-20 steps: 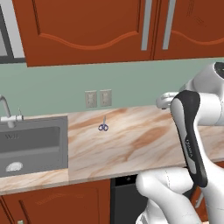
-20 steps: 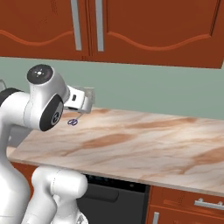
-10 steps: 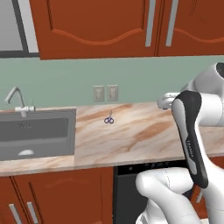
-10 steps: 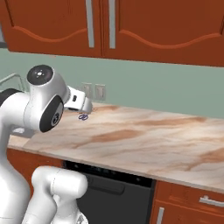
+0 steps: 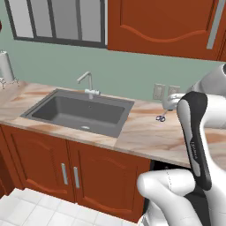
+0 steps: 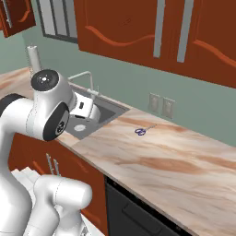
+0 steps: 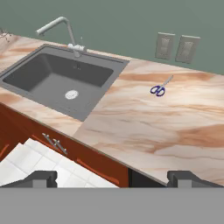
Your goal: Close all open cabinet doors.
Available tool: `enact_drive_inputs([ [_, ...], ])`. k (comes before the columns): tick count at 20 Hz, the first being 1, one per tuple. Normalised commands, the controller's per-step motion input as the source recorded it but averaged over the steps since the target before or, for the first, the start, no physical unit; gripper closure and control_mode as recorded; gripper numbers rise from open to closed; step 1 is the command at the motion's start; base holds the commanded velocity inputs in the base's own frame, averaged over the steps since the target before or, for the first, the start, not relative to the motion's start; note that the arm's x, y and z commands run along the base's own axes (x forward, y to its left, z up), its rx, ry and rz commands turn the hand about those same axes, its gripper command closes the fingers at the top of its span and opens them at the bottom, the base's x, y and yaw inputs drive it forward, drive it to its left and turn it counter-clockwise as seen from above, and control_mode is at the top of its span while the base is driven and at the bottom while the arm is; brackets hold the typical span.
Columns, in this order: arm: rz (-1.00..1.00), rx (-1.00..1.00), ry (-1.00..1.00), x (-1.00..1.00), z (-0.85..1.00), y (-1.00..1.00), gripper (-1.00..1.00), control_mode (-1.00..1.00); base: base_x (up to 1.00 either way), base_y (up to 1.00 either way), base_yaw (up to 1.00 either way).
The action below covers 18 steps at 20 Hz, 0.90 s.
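**Arm holds over marble counter, wall cabinets overhead**

We see the white arm folded up close to its base in a rendered kitchen, w/ the fingers [image 7: 112, 177] spread wide apart & holding nothing; their two dark tips stand at opposite sides along the bottom of the hand view, above the front edge of the counter [image 7: 175, 127].

The cabinet doors [image 6: 124, 34] hang on the wall above the counter, glossy reddish-brown w/ arched panels & long silver bar handles [image 6: 159, 28]. In the right base view two of them sit side by side, handles near each other, & look flush w/ their frame. In the left base view one door [image 5: 163, 24] fills the upper right, just right of a dark-framed window [image 5: 57, 22]. At the far upper left of the right base view another reddish-brown door [image 6: 16, 16] shows beyond the window; we can't tell whether it is shut or ajar.

Below, a dark grey sink [image 7: 57, 81] is set in the counter, w/ a silver faucet [image 7: 65, 33] at its back rim. Blue-handled scissors [image 7: 159, 87] lie on the marble right of the sink, near two wall outlets [image 7: 177, 47]. A paper towel roll [image 5: 6, 66] stands upright at the counter's far left end. Base cabinet doors [image 5: 70, 170] w/ short handles sit under the sink.
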Motion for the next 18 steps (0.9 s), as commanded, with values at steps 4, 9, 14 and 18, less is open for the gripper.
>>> enact_drive_inputs([
  [4,0.00,0.00,0.00,0.00,0.00,0.00,-1.00,1.00,-0.12,0.04,0.89],
  [9,0.00,0.00,0.00,0.00,0.00,0.00,-1.00,1.00,-0.07,0.07,0.87],
  [14,0.00,0.00,0.00,0.00,0.00,0.00,-1.00,1.00,0.10,0.13,0.66],
  [18,0.00,0.00,0.00,0.00,0.00,0.00,-1.00,1.00,0.57,0.09,0.29],
])
